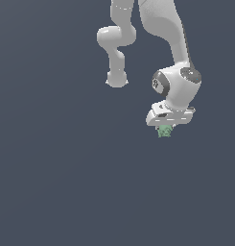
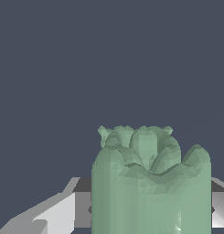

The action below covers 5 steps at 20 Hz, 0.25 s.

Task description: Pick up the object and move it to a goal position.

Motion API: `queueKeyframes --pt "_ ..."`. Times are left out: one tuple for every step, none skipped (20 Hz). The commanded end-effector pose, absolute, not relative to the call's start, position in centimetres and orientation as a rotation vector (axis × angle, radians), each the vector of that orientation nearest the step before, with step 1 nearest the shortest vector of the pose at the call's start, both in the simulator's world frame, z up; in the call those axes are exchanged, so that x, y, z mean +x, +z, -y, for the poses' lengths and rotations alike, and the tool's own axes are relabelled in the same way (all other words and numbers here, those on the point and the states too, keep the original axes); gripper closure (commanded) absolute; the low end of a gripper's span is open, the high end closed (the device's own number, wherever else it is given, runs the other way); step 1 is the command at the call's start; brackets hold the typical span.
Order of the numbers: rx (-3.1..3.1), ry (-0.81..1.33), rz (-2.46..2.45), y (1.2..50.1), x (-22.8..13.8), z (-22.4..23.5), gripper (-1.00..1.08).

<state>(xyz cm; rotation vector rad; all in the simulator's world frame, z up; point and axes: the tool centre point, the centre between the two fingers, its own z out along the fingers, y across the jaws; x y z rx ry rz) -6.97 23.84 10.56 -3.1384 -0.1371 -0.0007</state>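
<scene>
The gripper (image 1: 165, 129) appears to pinch the green lump (image 1: 165, 130) between its fingers, though these are largely hidden. The lump sits directly under the hand. Carry steadily, keeping the squeeze firm.

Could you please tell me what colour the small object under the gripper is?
Pale green, with a bumpy, faceted surface; the object shows best in the wrist view.
</scene>
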Motion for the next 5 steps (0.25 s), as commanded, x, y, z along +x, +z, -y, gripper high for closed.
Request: queueKeyframes --pt "-3.139 0.0 0.134 10.68 -6.96 -24.17 1.08" --pt "-3.139 0.0 0.134 10.67 -6.93 -24.15 1.08" --pt "-3.139 0.0 0.134 10.64 -6.88 -24.06 1.08" --pt "-3.139 0.0 0.134 10.6 -6.84 -23.96 1.08" --pt "-3.139 0.0 0.134 10.59 -6.83 -23.93 1.08"
